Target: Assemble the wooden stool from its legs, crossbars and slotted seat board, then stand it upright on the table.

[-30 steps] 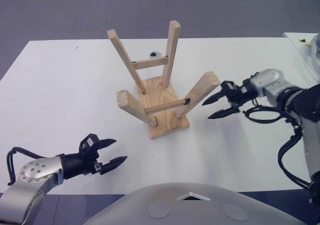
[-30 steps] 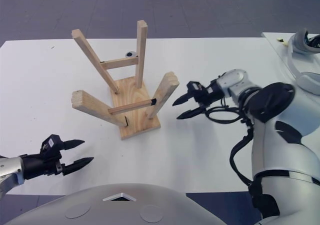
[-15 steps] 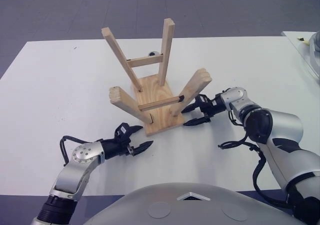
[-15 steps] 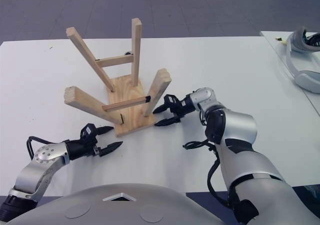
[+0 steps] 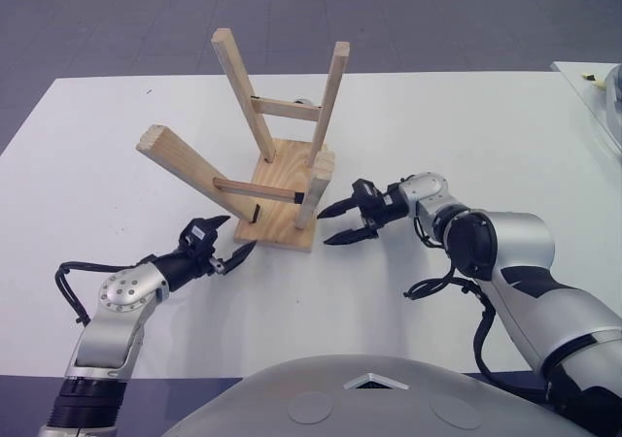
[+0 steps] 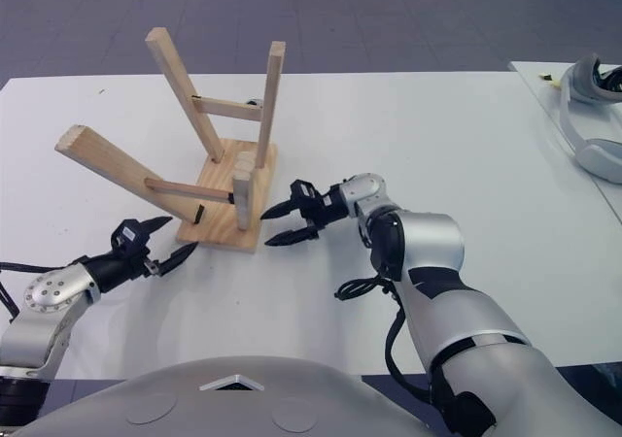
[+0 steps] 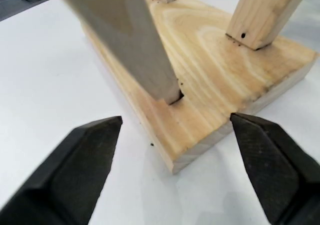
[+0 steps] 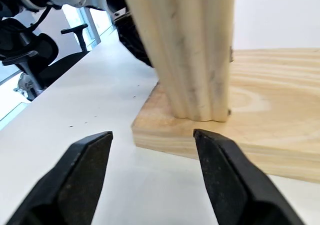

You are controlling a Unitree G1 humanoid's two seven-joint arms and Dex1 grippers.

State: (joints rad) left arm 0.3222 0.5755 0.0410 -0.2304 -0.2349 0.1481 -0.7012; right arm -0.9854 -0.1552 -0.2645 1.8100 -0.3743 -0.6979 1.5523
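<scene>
Two claws wait on the near side of the upturned stool (image 5: 277, 221), both spread wide and holding nothing. The left claw (image 5: 236, 235) points at the near-left corner of the seat board (image 7: 215, 50), one finger (image 7: 85, 155) to either side of that corner and neither touching it. The right claw (image 5: 326, 225) is just beside the board's near-right edge, level with the foot of the short upright leg (image 5: 319, 186).

The stool stands left of the middle of the tabletop (image 5: 486, 117), seat down and legs up, so it looks built but not yet turned over.

The risk I see lies in the turn. The near-left leg (image 5: 185, 162) leans far out towards the left edge, and if its joint is only pushed in, lifting or tipping the board could work it loose. A grip on the thin board edge alone could slip, dropping the stool or skidding it across the top. Two claws pulling unevenly could twist the frame apart.

By count: one seat board, four legs and two crossbars (image 5: 289, 109), one bar joining the near pair and one the far pair.
</scene>
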